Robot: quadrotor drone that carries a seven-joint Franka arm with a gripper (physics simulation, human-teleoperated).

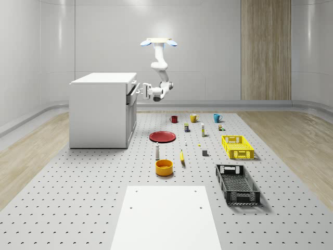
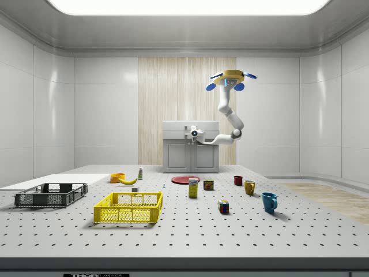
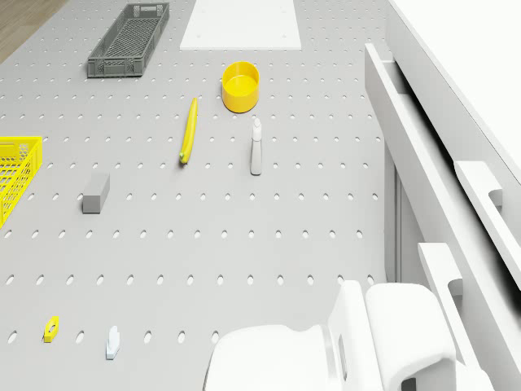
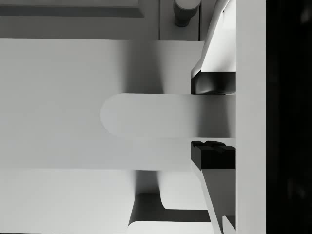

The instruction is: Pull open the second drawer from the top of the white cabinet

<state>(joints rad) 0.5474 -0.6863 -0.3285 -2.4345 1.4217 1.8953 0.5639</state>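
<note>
Nearest the whole-scene camera lies a white sheet (image 1: 166, 216) flat on the perforated table (image 1: 78, 208). Beyond it, toward the whole-scene view's right, stands a black crate (image 1: 237, 184), and farther back a yellow crate (image 1: 238, 147). Near the table's middle sit an orange bowl (image 1: 164, 167), a banana (image 1: 182, 157) and a small white bottle (image 1: 157, 151) standing upright. Behind these lies a red plate (image 1: 163, 137), flat on the table just beside the cabinet's front corner. Farther back stands a row of three mugs: a red mug (image 1: 174, 119), a yellow mug (image 1: 193, 118) and a blue mug (image 1: 217, 117).

The white cabinet (image 1: 101, 109) stands on the table at the whole-scene view's left, its drawer fronts facing the view's right. An upper drawer (image 1: 133, 91) projects partly from the cabinet face. The drone (image 1: 159, 42) hovers in the air above the table, just in front of the cabinet's drawer side, higher than the cabinet top. The arm (image 1: 162, 67) hangs down from it and bends toward the cabinet.

The gripper (image 1: 140, 92) is at the front of the projecting drawer. In the wrist view, the dark-padded fingers (image 4: 213, 83) stand one on each side of the drawer handle (image 4: 161, 114), clenched upon it.
</note>
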